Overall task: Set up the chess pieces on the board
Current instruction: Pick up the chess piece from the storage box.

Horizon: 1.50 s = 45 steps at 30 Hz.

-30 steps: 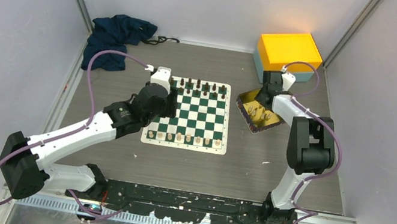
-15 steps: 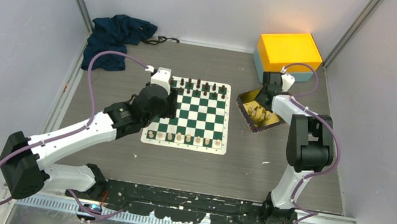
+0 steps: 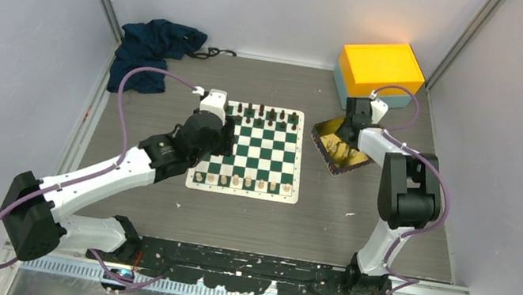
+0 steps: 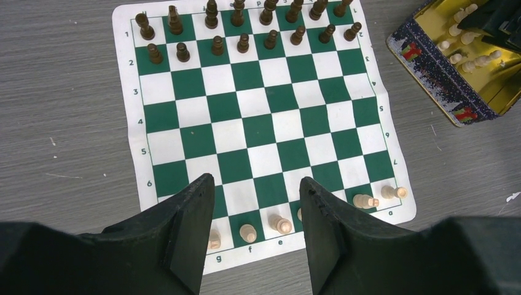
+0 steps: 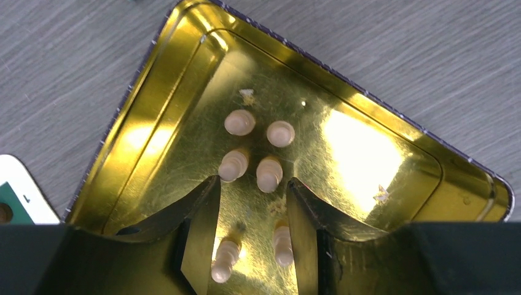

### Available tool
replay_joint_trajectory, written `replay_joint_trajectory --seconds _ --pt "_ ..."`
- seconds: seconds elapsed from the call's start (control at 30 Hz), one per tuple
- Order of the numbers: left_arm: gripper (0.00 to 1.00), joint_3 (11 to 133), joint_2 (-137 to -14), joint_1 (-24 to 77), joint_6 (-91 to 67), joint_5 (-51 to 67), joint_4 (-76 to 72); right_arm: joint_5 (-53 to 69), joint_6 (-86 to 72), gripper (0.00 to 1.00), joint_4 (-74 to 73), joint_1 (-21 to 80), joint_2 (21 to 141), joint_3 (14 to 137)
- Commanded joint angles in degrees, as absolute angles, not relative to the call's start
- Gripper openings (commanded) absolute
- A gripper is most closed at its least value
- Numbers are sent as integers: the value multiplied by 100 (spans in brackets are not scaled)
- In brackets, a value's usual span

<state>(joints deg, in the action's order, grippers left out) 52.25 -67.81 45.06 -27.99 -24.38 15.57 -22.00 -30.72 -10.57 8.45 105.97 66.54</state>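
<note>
- Chess pieces of cream-coloured turned wood are standing in a row along the near edge of the flat green-and-white checked board mat, while dark brown wooden chess pieces are filling its two far rows.
- Black two-fingered left gripper is hovering over the board's left side, half open and carrying nothing. Over the last second it is barely shifting, so I judge it is waiting its turn.
- Printed coordinates are showing on the mat's white border: 1 to 6 down the left side, and g, f, e along the near edge.
- Shiny gold rectangular metal tray, lying just right of the board, is holding at least six more cream pieces.
- Black right gripper is sitting in much the same place over the tray as a second ago. Its jaws are parted with two pieces showing in the gap and nothing clamped, so it is probably lining up the next pick.
- Small red motifs are showing on the tray's dark outer wall, but no brand or words are coming through legibly.
</note>
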Motion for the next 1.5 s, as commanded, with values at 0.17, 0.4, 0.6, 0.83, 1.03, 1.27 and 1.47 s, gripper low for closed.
replay_joint_trajectory --seconds 0.17,0.4,0.6,0.83,1.03,1.27,1.47 --pt "54 5265 -6734 4527 -2750 -2439 1252 -2261 -3078 49 -727 819 9891 6359" --pt "54 5231 -6642 4528 -2768 -2425 1290 -2240 -3048 49 -843 825 9725 6348" --pt "54 5164 -6536 4526 -2778 -2442 1326 -2315 -3089 46 -820 824 9740 6287" --pt "54 5150 -6519 4526 -2767 -2469 1362 -2355 -3128 42 -787 776 9847 6323" --pt "54 5146 -6578 4526 -2767 -2470 1332 -2296 -3133 41 -783 719 10002 6401" --pt "54 5142 -6618 4531 -2769 -2477 1292 -2199 -3146 37 -720 670 10209 6454" --pt "54 5142 -6667 4527 -2759 -2479 1262 -2156 -3145 36 -678 653 10343 6510"
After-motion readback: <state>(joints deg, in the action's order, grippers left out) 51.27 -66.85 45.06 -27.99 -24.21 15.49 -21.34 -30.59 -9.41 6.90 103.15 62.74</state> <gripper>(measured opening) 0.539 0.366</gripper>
